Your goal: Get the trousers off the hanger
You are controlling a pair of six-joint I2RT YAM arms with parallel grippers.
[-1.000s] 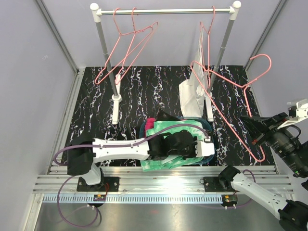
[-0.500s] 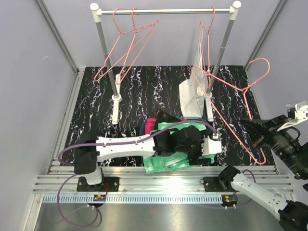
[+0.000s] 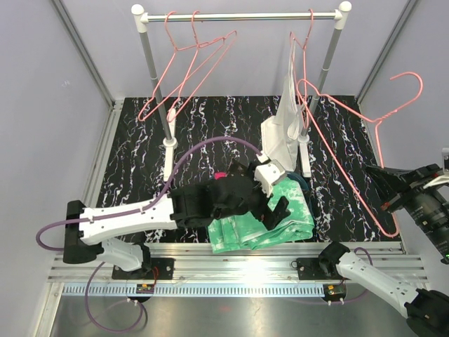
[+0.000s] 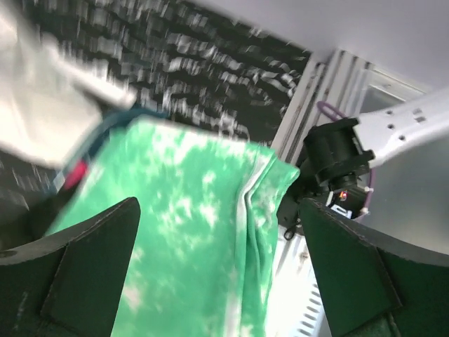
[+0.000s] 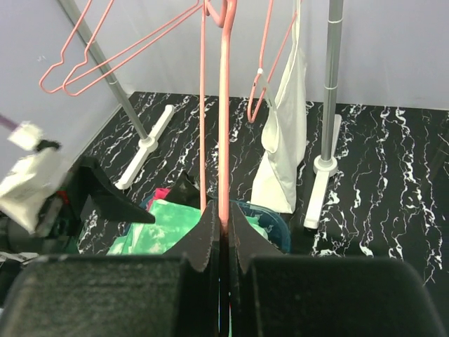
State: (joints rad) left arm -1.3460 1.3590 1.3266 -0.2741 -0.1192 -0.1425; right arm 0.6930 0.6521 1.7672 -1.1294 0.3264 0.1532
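The green-and-white tie-dye trousers [image 3: 287,219] lie flat on top of a pile at the mat's front centre, also seen in the left wrist view [image 4: 189,232] and the right wrist view [image 5: 161,232]. A magenta edge [image 3: 220,175] and a black fold [image 5: 184,188] stick out from under them. My left gripper [image 3: 276,199] hovers just above the green cloth, jaws wide open with nothing between the fingers [image 4: 91,253]. At the right, my right gripper [image 3: 384,199] is shut on one shoulder of a bare pink hanger [image 3: 340,158], holding it up off the mat [image 5: 224,105].
A white garment [image 3: 283,133] hangs from a pink hanger at the right end of the rail [image 3: 238,15]. Two bare pink hangers [image 3: 186,63] hang at the left end. The rack's white feet [image 3: 169,151] stand on the marbled mat. Grey walls close in on both sides.
My left gripper opened, let go of the green trousers and moved up. My right gripper carried the pink hanger up and to the right.
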